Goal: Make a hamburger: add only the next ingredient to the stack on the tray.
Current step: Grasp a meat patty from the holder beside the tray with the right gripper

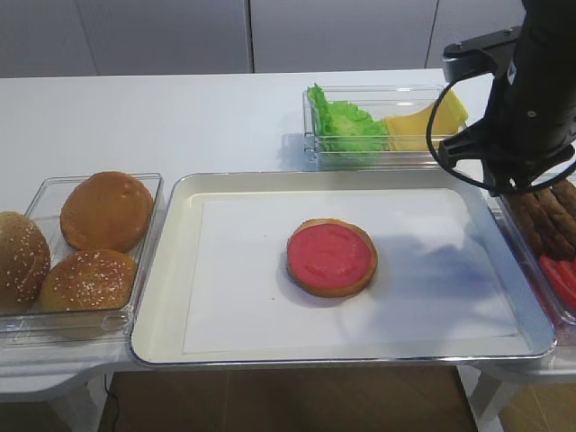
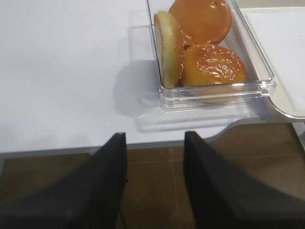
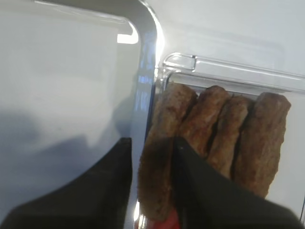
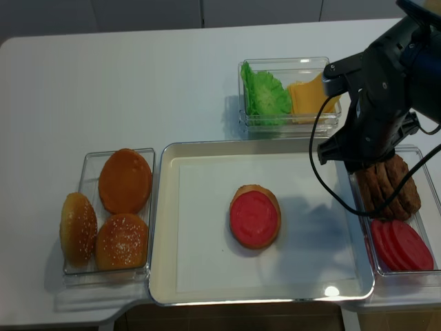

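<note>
The patty [image 3: 159, 162] nearest the tray is straddled by the right claw [image 3: 151, 157] in the right wrist view, one dark finger [image 3: 109, 176] on the tray side and the other [image 3: 200, 176] between it and the next patty; whether it is pinched or only bracketed cannot be told. It stands on edge, first in a row of four patties [image 4: 389, 186] in a clear tub [image 3: 228, 71] just beside the tray's right rim. Red slices [image 4: 403, 245] are seen in the same tub, nearer the front. On the tray [image 1: 171, 297], the bun base with a red slice on it lies near the middle of the white paper, well apart from the right claw. The left claw [image 2: 155, 167] is spread and empty, hanging past the table's front edge near the tub of buns [image 2: 205, 52].
</note>
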Controlling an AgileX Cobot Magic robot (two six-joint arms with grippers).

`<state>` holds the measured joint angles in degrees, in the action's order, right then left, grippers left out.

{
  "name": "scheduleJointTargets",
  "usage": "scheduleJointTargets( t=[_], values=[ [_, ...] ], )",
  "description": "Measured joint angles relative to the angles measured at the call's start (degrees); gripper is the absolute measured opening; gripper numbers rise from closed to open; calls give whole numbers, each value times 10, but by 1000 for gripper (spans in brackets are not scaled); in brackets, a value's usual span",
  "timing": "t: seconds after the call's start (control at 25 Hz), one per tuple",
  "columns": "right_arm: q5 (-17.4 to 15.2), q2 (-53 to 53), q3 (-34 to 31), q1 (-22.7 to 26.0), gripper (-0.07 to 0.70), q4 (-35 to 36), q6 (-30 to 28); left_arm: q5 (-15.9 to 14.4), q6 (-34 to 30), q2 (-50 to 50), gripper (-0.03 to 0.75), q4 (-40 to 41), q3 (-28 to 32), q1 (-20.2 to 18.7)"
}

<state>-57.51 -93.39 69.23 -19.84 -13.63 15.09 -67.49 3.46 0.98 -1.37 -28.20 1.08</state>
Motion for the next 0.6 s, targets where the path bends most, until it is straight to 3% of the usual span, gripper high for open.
scheduleJointTargets(
  t=[0.6],
  values=[
    [-2,-12,0,0,179,-10,8,0,0,0,297,0,0,0]
  ],
)
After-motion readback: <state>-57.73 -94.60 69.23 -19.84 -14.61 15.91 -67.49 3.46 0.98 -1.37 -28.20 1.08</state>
